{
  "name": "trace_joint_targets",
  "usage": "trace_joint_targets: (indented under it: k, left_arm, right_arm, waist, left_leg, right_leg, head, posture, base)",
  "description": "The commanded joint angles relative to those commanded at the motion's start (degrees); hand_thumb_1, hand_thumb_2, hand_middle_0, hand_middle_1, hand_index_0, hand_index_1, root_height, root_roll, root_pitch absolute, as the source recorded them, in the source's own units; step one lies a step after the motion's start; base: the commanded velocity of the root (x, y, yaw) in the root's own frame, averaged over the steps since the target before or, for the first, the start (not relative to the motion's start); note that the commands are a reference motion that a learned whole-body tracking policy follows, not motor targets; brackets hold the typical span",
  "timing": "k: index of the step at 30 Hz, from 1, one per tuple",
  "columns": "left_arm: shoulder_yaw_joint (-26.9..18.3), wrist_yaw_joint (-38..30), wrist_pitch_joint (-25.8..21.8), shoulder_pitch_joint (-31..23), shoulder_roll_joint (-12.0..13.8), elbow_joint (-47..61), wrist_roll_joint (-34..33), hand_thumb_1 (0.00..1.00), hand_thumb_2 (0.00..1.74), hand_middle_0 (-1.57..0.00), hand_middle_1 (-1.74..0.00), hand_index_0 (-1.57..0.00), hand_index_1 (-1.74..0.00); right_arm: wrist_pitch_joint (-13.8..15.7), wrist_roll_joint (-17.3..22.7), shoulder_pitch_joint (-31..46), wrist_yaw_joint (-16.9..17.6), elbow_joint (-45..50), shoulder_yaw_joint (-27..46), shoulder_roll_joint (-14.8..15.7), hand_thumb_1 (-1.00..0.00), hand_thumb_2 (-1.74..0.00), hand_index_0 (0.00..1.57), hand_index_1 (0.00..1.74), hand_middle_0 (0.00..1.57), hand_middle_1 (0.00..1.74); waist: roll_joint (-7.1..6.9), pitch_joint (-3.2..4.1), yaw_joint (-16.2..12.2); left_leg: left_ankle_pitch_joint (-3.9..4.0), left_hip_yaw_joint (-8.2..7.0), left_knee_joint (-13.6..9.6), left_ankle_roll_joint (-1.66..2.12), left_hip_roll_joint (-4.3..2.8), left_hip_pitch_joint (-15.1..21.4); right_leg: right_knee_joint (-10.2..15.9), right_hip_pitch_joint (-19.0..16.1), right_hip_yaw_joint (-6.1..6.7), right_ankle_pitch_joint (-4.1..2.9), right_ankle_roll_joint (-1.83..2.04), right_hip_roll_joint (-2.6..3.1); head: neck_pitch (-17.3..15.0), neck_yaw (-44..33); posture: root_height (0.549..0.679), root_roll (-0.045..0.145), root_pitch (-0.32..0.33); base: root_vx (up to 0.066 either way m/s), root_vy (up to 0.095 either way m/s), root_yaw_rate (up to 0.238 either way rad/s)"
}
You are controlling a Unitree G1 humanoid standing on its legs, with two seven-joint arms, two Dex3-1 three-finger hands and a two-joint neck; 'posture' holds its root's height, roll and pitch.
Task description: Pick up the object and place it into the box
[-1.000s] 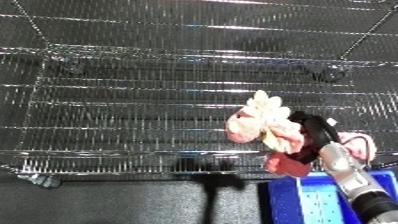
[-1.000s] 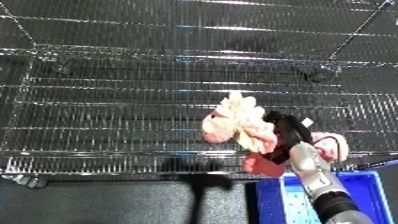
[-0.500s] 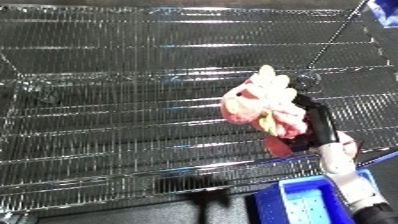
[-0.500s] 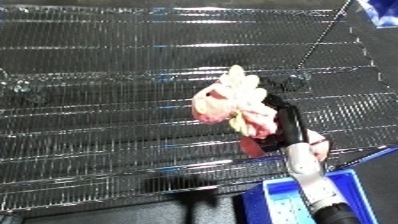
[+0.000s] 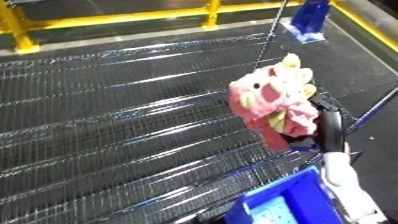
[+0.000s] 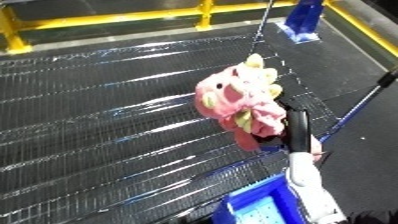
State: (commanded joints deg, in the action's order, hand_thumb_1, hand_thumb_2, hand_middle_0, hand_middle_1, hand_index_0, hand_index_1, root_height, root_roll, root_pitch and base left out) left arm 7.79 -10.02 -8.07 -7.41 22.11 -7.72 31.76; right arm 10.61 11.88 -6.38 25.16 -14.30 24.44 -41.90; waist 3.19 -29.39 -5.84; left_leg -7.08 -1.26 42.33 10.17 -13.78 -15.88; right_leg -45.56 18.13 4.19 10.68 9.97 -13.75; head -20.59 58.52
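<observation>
A pink and cream plush toy hangs in the air above the wire shelf, with my right hand shut on its lower part. The hand's black fingers curl round the pink cloth, and the white forearm comes up from the lower right. The blue bin shows at the lower right edge, just below and to the left of the forearm. The toy is held higher than the bin's rim, a little beyond it. My left hand shows in neither view.
The wire shelf slopes across most of the picture. A yellow rail runs along the top, with a blue stand on the dark floor at the top right. A thin metal post rises behind the toy.
The whole picture has tilted and swung as the camera turned right. My right hand has lifted the plush toy higher and nearer, and the blue bin shows more to the left of the forearm.
</observation>
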Motion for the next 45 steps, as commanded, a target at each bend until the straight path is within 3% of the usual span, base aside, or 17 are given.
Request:
trace_joint_targets:
  k: [8,21,30,41,45]
  left_arm:
    - [0.21,-0.86,0.01,-0.30,-0.71,-0.63,0.87,1.00,1.74,-1.57,-1.74,-1.57,-1.74]
    - [0.81,-1.77,-0.72,0.29,-0.95,-1.97,1.12,1.00,1.74,-1.57,-1.74,-1.57,-1.74]
    - [1.39,-1.89,-1.44,1.10,-0.51,-2.08,0.59,1.00,1.74,-1.57,-1.74,-1.57,-1.74]
    - [1.35,-1.61,-1.83,0.87,-0.06,-1.93,-0.28,1.00,1.74,-1.57,-1.74,-1.57,-1.74]
    - [1.01,-1.55,-1.87,0.64,0.00,-1.56,-0.56,1.00,1.74,-1.57,-1.74,-1.57,-1.74]
  right_arm:
    - [2.11,2.04,4.32,2.70,1.60,6.84,2.51,-1.00,-1.74,1.57,1.74,1.57,1.74]
    - [5.03,8.01,9.92,5.01,-4.06,15.14,5.49,-1.00,-1.74,1.57,1.74,1.57,1.74]
    - [7.55,14.50,9.73,4.81,-9.95,16.53,7.29,-0.55,-0.96,0.86,0.96,0.86,0.96]
    - [8.35,15.44,9.62,4.34,-12.18,16.67,7.15,0.00,0.00,0.00,0.00,0.00,0.00]
    - [8.29,15.00,9.78,4.18,-11.90,16.37,7.40,0.00,0.00,0.00,0.00,0.00,0.00]
  waist:
    - [-0.29,0.62,-2.65]
    - [-0.60,1.45,-6.86]
    - [0.02,2.08,-8.59]
    - [0.07,2.64,-9.01]
    - [0.03,2.75,-8.85]
  left_leg:
    - [-0.90,-0.86,0.93,0.03,-0.34,0.73]
    - [-1.25,-2.02,0.90,0.36,-0.56,1.40]
    - [-1.15,-2.91,-0.10,0.66,-0.63,2.11]
    - [-0.72,-3.46,-1.30,0.96,-0.76,2.54]
    - [-0.56,-3.55,-1.81,0.97,-0.78,2.77]
  right_leg:
    - [1.22,-1.03,0.64,-0.49,-0.17,0.23]
    - [2.64,-1.75,1.52,-0.95,-0.57,0.75]
    - [3.80,-1.97,1.94,-1.01,-0.71,1.01]
    - [5.05,-2.41,1.90,-0.74,-0.75,1.27]
    - [5.35,-2.52,1.84,-0.65,-0.72,1.35]
  head:
    - [-1.53,8.61]
    - [-1.95,15.06]
    - [-2.61,14.75]
    - [-3.98,13.69]
    - [-4.20,13.56]
  posture:
    - [0.613,0.057,-0.277]
    - [0.619,0.067,-0.273]
    - [0.623,0.076,-0.262]
    - [0.627,0.079,-0.250]
    - [0.628,0.078,-0.246]
  base:
    - [0.003,0.009,-0.092]
    - [-0.002,0.013,-0.070]
    - [0.003,0.007,-0.067]
    - [0.005,0.001,-0.026]
    - [0.004,0.000,0.004]
